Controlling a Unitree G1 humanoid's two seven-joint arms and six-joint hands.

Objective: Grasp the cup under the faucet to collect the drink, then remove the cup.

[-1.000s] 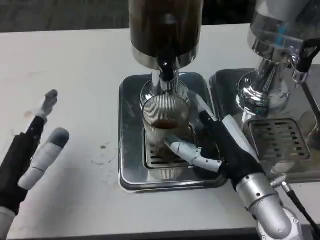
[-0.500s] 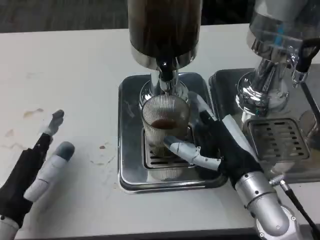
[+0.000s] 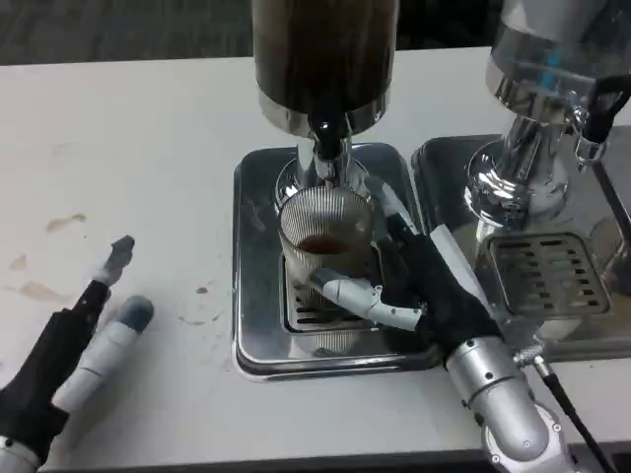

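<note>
This looks like a drinks station set up for testing, closer to a lab bench or café mock-up than a home kitchen. A plain white table (image 3: pixel 148 128) carries two steel drip trays side by side. The tray (image 3: pixel 258 296) under the right hand (image 3: pixel 434 286) has a slotted grate and a dispenser (image 3: pixel 325 59) of dark drink standing just behind the hand, its faucet (image 3: pixel 330 148) over a ribbed glass cup (image 3: pixel 325 241). Just to the hand's right sits a second tray (image 3: pixel 547 276) below a second, chrome dispenser (image 3: pixel 552 89). Brownish stains (image 3: pixel 64 223) mark the tabletop near the left hand (image 3: pixel 74 355).
</note>
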